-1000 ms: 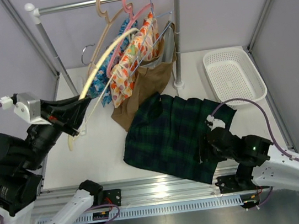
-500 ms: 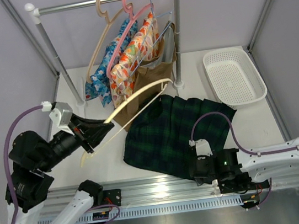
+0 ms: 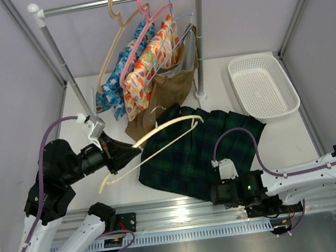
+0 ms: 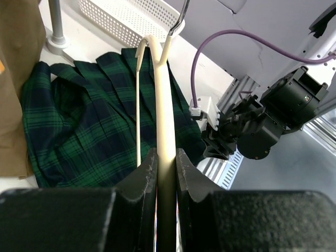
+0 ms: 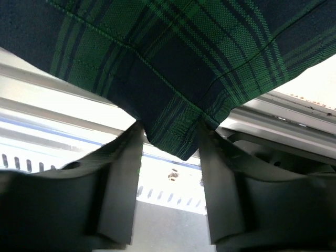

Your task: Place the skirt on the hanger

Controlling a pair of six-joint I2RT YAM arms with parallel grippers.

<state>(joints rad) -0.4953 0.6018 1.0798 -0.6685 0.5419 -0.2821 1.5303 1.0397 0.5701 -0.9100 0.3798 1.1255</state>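
At the skirt's [image 3: 191, 154] near hem, just over the table's front rail, the right gripper [image 3: 219, 194] sits low. The overhead view hides its fingertips under its own body. Only the right wrist camera settles it: a corner of the plaid skirt [image 5: 173, 63] hangs down between the two fingers, which are still closing on the cloth from both sides at the right gripper [image 5: 170, 137].

Left of the skirt, the left gripper [image 3: 125, 154] holds the hanger [image 3: 168, 129] by one of its thick cream arms. From above, the hanger's whole curve shows, reaching from the left gripper out over the skirt's far left part (whether it touches the cloth cannot be told). The left wrist camera instead looks along the hanger [image 4: 165, 105], with the left gripper [image 4: 167, 168] closed tight on the arm, one finger on each side. The skirt [image 4: 79, 121] lies spread flat beneath it, and the right arm reaches in from the right to the skirt's near edge.

Beyond the skirt's far edge a brown garment [image 3: 164, 98] hangs, its bottom edge touching the skirt's far left corner. It hangs with two floral garments from a clothes rack [image 3: 119, 0], which also carries a tan hanger [image 3: 115, 8] and a pink hanger [image 3: 144, 1]. Right of the skirt's far corner stands a white basket [image 3: 262, 84], near but apart.
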